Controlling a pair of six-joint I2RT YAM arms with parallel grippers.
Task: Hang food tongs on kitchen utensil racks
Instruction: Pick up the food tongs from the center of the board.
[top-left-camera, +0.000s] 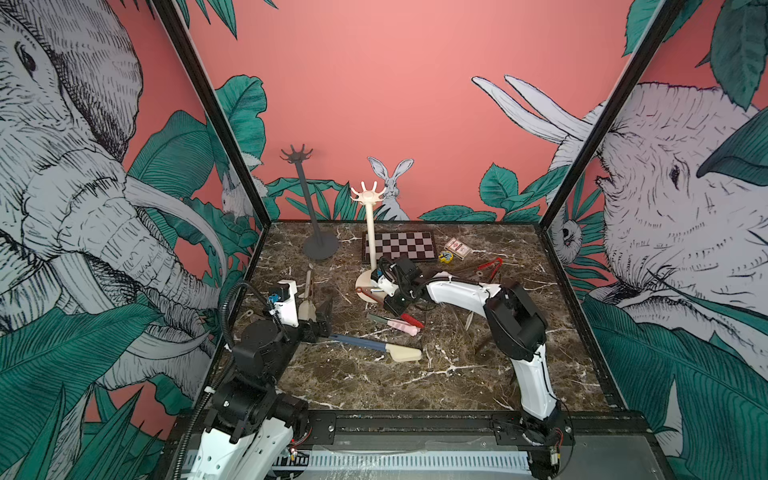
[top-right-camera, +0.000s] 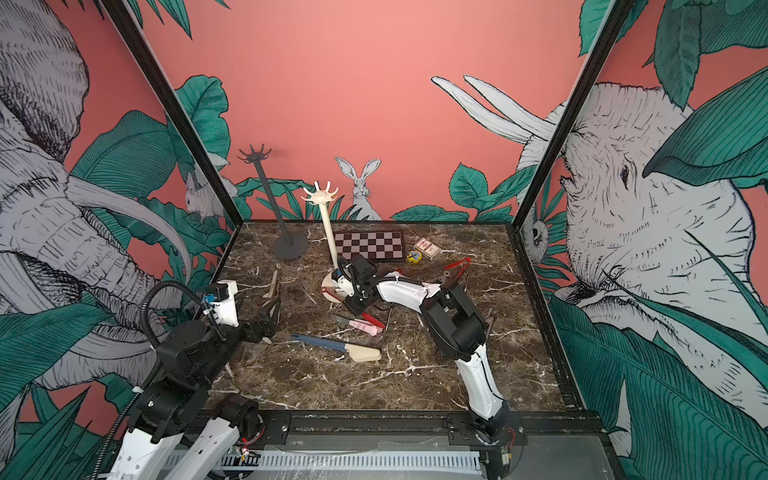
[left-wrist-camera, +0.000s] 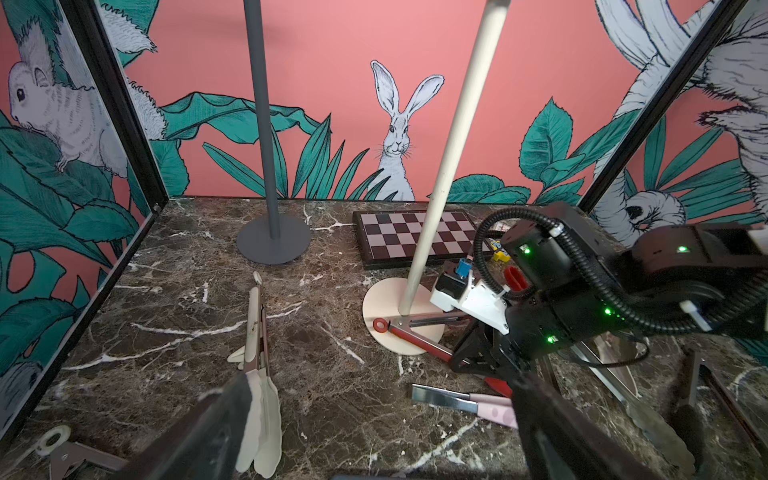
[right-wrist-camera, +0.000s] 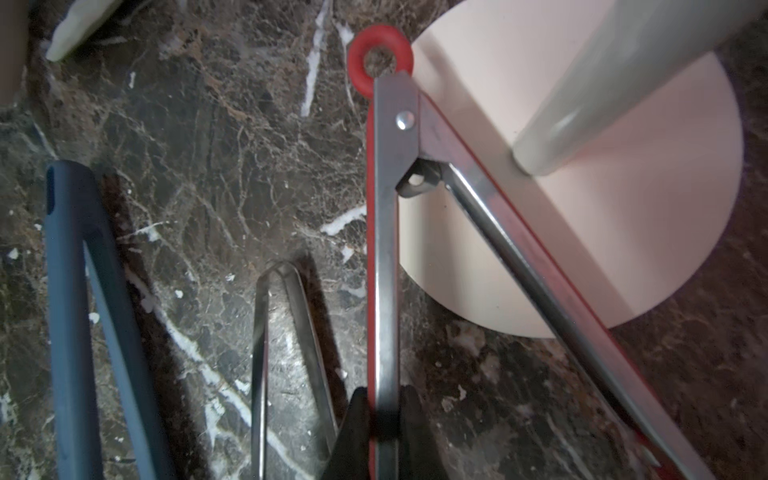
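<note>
Right hand (right-wrist-camera: 384, 415) pinches one steel arm of the red-ringed tongs (right-wrist-camera: 386, 249), which lie spread in a V across the cream rack's base (right-wrist-camera: 644, 249) near the middle of the table (top-left-camera: 415, 386); left hand (top-left-camera: 316, 316), jaws spread, hangs by cream-tipped tongs (left-wrist-camera: 262, 399) toward its left edge; the dark grey rack (top-left-camera: 319, 249) stands by the far left corner

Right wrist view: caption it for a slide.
Right jaws shut on one arm of the red-ringed tongs, the other arm across the cream rack base.
</note>
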